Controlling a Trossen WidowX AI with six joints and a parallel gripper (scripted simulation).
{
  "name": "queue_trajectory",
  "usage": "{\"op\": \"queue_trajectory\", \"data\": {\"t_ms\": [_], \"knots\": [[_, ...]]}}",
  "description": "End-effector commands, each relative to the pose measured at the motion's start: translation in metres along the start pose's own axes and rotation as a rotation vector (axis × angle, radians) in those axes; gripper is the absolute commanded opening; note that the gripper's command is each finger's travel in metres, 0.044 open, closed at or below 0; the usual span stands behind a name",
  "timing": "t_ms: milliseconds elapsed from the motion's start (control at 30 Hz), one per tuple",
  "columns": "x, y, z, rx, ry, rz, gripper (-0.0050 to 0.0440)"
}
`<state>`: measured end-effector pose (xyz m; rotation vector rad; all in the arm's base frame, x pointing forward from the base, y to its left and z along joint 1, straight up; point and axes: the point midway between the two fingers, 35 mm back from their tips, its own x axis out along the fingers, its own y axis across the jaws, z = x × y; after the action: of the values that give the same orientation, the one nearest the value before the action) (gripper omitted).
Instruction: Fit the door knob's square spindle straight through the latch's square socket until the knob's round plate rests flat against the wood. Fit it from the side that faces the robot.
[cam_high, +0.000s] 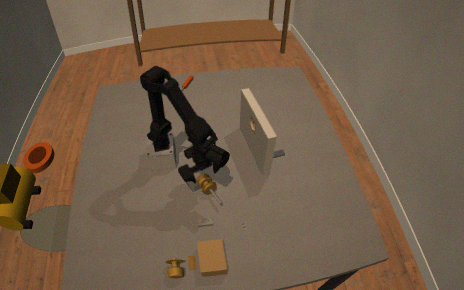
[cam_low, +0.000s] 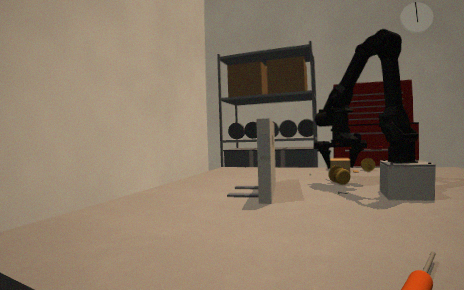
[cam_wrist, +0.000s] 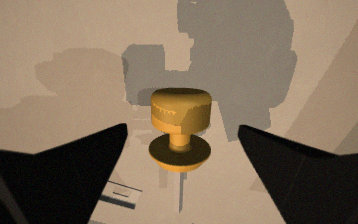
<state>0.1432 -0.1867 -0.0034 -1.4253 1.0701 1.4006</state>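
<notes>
A brass door knob lies on the grey table, its thin spindle pointing away from the arm's base. My gripper is open wide just above the knob, one finger on each side, neither touching it. The upright wood panel stands to the right of the gripper, with the latch's socket on the face towards the arm.
A second brass knob and a wooden block lie near the table's front edge. An orange screwdriver lies behind the arm's base.
</notes>
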Motion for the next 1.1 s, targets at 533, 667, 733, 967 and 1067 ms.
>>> {"op": "queue_trajectory", "data": {"t_ms": [533,667,733,967,1067], "knots": [[0.029,0.001,0.004,-0.003,-0.011,0.002,0.0440],[0.032,0.001,0.004,-0.003,-0.011,0.002,0.0440],[0.035,0.001,0.004,-0.003,-0.011,0.002,0.0440],[0.036,0.001,0.004,-0.003,-0.011,0.002,0.0440],[0.036,0.001,0.004,-0.003,-0.011,0.002,0.0368]]}}
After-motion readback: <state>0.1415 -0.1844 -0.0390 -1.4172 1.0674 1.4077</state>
